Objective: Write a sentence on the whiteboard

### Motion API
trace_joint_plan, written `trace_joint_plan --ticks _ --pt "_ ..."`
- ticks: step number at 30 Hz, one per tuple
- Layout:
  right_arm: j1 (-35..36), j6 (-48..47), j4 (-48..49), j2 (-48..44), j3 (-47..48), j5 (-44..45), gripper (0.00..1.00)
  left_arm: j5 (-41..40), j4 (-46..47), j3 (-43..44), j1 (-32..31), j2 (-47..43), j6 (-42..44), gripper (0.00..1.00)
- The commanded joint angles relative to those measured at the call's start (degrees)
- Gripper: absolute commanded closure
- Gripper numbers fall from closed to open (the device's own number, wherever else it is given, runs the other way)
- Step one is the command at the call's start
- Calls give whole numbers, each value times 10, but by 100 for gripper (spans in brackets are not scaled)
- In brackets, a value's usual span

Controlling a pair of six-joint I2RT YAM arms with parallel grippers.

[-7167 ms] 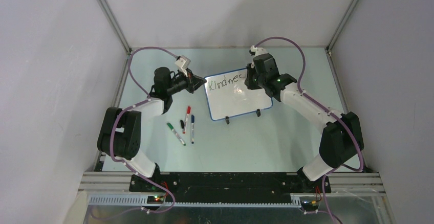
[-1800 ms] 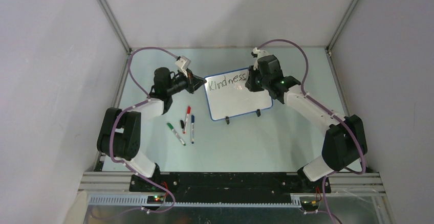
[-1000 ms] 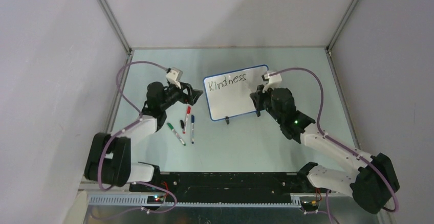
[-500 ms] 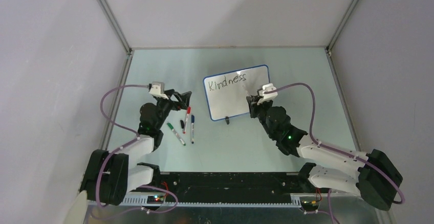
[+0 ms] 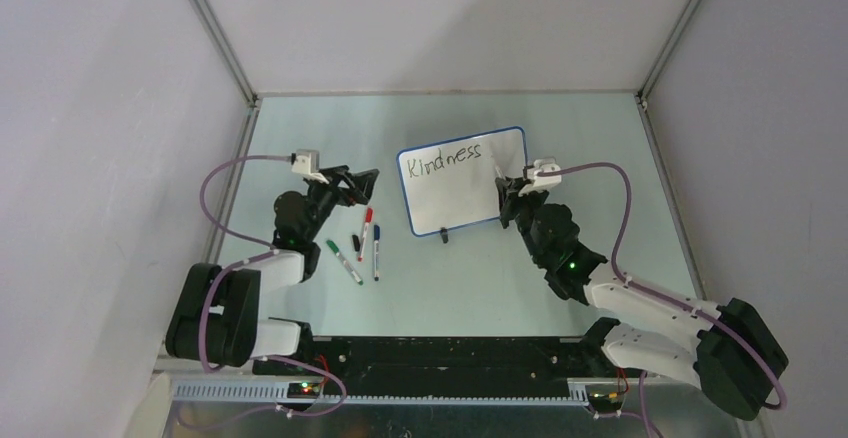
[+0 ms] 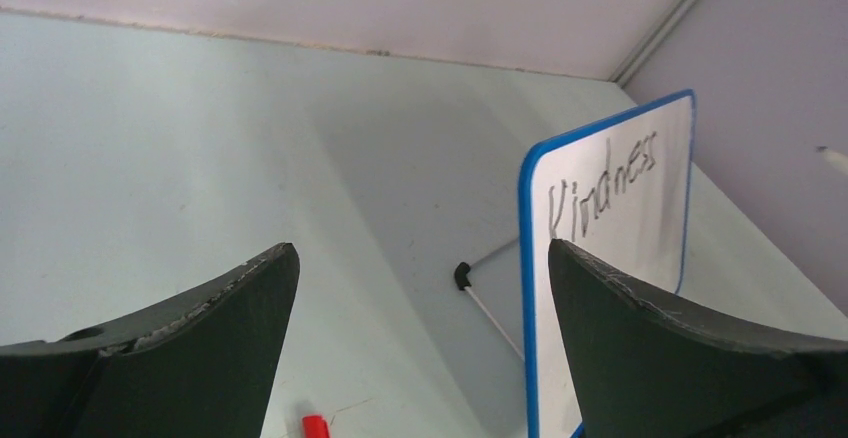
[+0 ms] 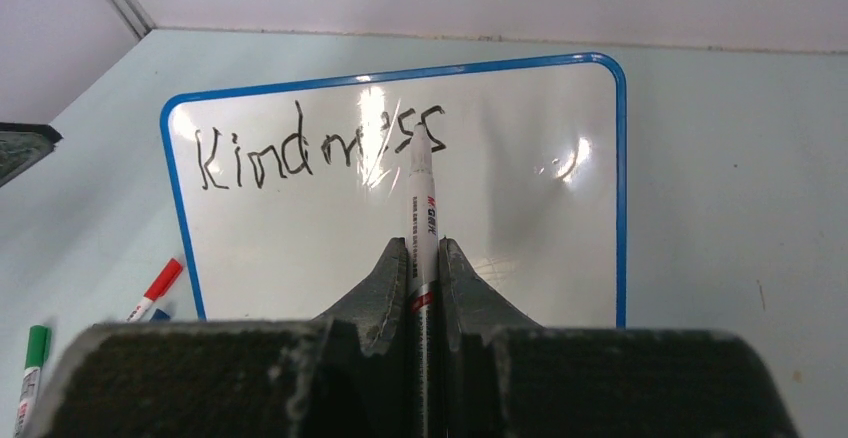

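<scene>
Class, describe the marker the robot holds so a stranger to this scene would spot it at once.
Find the propped-up, blue-rimmed whiteboard with "Kindness" on it. In front of its right part, the right gripper is shut on a slim white marker pointing at the board. Unlike the green-capped marker, red-capped marker and blue-capped marker lying left of the board, it alone is gripped and lifted.

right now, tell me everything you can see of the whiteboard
The whiteboard is a small glossy white rectangle with a thin blue rim and rounded corners, glare on its face. It stands propped on the pale table, leaning back, a black foot in front and a thin black-tipped leg behind. "Kindness" is written in black along its top; below that it is bare. The right gripper holds a marker pointed at it; contact cannot be told.
</scene>
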Motion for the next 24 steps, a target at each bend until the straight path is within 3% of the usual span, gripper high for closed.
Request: trace_joint_plan --ticks 1,10,24 --pt "-24 55 0 6 13 -40 100 46 138 -16 2 22 -19 1" --pt "-64 69 -49 -4 34 -150 100 98 289 -11 2 137 -86 5" --pt "-74 69 -91 -9 64 -191 100 186 295 76 8 247 -160 17"
